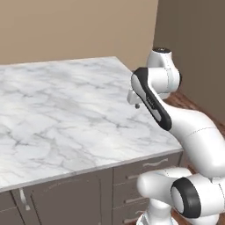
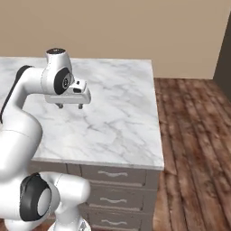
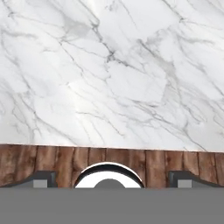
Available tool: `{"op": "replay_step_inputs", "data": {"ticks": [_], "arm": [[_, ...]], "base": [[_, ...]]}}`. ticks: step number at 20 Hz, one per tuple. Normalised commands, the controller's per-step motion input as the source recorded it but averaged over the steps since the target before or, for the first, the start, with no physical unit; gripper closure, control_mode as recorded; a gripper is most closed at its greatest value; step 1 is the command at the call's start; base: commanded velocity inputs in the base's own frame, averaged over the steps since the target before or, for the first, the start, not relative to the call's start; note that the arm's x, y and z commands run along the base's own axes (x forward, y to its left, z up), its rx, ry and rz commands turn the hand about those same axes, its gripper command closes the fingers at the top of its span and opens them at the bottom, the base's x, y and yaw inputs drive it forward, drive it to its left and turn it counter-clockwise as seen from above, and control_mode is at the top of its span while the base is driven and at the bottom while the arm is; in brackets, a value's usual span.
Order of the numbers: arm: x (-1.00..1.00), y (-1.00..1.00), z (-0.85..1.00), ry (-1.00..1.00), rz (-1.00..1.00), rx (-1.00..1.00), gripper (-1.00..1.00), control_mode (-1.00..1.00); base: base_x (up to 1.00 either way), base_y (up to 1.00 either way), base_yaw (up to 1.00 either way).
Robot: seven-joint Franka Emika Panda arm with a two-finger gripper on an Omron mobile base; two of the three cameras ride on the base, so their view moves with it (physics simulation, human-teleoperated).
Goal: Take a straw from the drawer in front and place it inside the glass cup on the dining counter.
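White marble with grey veins makes up the dining counter (image 1: 66, 114), and we take that slab as our landmark. Our gripper (image 2: 70, 106) hangs above it, near its right end, fingers pointing straight down and clear of the stone. Its jaws stand wide apart with nothing between them; in the hand view the two dark finger tips (image 3: 41, 179) sit far apart at the bottom corners.

Below the counter's front edge, on the dark grey-brown cabinet, we see a stack of drawers with slim silver bar handles. The top drawer (image 2: 113, 174) lies directly under the slab's front right corner, and it is closed, its front flush with the ones beneath it. In the left base view the same drawer front (image 1: 149, 166) sits under the counter's near edge, just beside our arm's lower joints, with a cabinet door (image 1: 66, 200) to its left.

Brown plank floor (image 2: 194, 149) runs past the counter's right end, and the hand view shows a strip of those planks along one edge of the slab. A tan wall (image 2: 135, 27) rises behind the counter's far side.

We cannot tell where the straw or the glass cup is; the part of the marble we see is bare.
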Motion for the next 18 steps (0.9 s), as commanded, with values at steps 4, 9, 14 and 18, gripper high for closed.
{"op": "replay_step_inputs", "data": {"ticks": [4, 9, 14, 18], "arm": [[0.0, 0.0, 0.0, 0.0, 0.0, 0.0, -1.0, 1.0], [0.0, 0.0, 0.0, 0.0, 0.0, 0.0, -1.0, 1.0], [0.0, 0.0, 0.0, 0.0, 0.0, 0.0, -1.0, 1.0], [0.0, 0.0, 0.0, 0.0, 0.0, 0.0, -1.0, 1.0]], "base": [[-0.43, 0.39, -0.31], [-0.5, 0.02, -0.15], [-0.61, 0.12, -0.1], [-0.41, 0.3, -0.23]]}}
